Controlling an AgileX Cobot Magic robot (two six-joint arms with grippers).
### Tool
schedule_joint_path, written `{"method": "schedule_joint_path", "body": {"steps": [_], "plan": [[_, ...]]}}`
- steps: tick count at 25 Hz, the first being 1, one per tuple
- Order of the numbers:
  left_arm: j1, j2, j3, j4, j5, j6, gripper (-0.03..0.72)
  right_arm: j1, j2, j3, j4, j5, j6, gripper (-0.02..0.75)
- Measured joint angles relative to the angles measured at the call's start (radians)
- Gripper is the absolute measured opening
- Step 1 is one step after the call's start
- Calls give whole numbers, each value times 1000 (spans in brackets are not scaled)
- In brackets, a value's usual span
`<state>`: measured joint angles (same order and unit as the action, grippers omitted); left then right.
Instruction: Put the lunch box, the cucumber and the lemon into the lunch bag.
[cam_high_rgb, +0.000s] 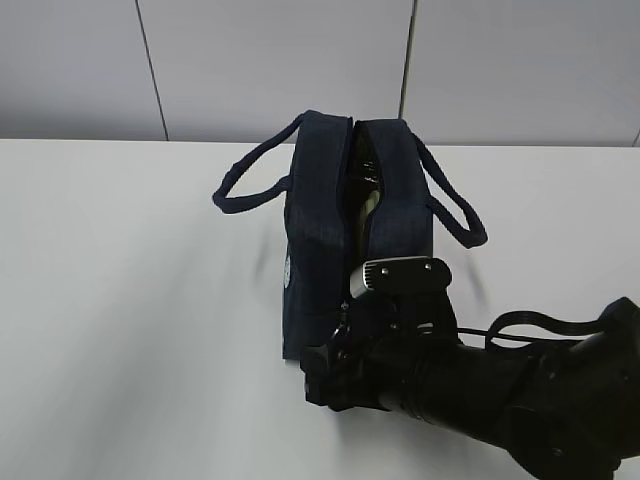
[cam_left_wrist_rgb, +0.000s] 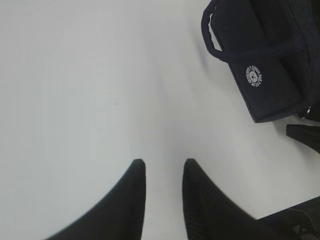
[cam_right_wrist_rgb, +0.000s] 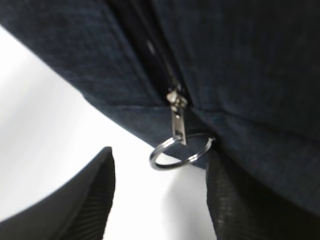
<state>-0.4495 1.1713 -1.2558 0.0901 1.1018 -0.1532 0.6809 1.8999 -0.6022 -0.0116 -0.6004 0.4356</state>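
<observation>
The dark navy lunch bag (cam_high_rgb: 340, 220) stands upright mid-table, its top zipper parted and both loop handles hanging outward. A pale green edge (cam_high_rgb: 368, 205) shows in the gap and looks like the lunch box lid. The cucumber and the lemon are out of view. My right gripper (cam_right_wrist_rgb: 161, 152) is open at the bag's near end. The metal ring pull (cam_right_wrist_rgb: 180, 152) hangs between its fingers, close to the right finger (cam_right_wrist_rgb: 235, 200) and not pinched. My left gripper (cam_left_wrist_rgb: 162, 165) stands only a little open over bare table, left of the bag (cam_left_wrist_rgb: 270, 55), with nothing between its fingers.
The right arm (cam_high_rgb: 480, 390) lies across the near right of the white table (cam_high_rgb: 130, 300), with a cable looping behind it. A grey panelled wall (cam_high_rgb: 280, 60) runs along the table's far edge. The bag's round white logo (cam_left_wrist_rgb: 253, 76) faces left.
</observation>
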Motion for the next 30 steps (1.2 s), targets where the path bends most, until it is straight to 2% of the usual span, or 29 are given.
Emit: {"method": "schedule_joint_path", "body": {"steps": [12, 20, 27, 30], "plan": [[0, 0, 0, 0, 0, 0, 167, 0, 0, 0, 0, -62, 0, 427], [0, 0, 0, 0, -9, 0, 167, 0, 0, 0, 0, -64, 0, 255], [0, 0, 0, 0, -16, 0, 167, 0, 0, 0, 0, -66, 0, 224], [0, 0, 0, 0, -18, 0, 166, 0, 0, 0, 0, -66, -2, 187]]}}
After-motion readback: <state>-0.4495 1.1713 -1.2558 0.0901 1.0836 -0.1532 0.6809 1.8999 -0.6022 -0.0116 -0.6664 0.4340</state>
